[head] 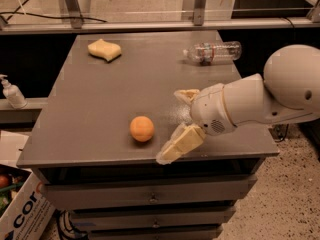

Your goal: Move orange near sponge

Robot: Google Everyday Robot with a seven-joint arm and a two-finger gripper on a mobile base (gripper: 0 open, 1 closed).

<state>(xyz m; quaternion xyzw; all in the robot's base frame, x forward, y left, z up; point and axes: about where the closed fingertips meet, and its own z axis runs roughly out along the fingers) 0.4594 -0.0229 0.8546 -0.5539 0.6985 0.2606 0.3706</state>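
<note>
**Around the grey table**

A grey table [100,109] fills the middle of the frame, with drawer fronts [150,196] stacked below its front edge, where the gripper [170,126] hangs at lower centre. 1 clear plastic bottle [212,52] lies on its side at the table's upper right. 1 white pump bottle [11,91] stands at the left edge. A cardboard box [20,219] with black lettering sits lower left; speckled floor [290,199] shows lower right.

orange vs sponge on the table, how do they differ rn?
Shape: the orange is a round ball; the sponge is flat and wavy-edged.
Colour: the orange is deep orange, the sponge pale yellow.
Place: the orange sits near the front edge of the table, the sponge at its far left corner.
The open gripper sits just right of the orange, far from the sponge.
Both lie on the table, unheld.
</note>
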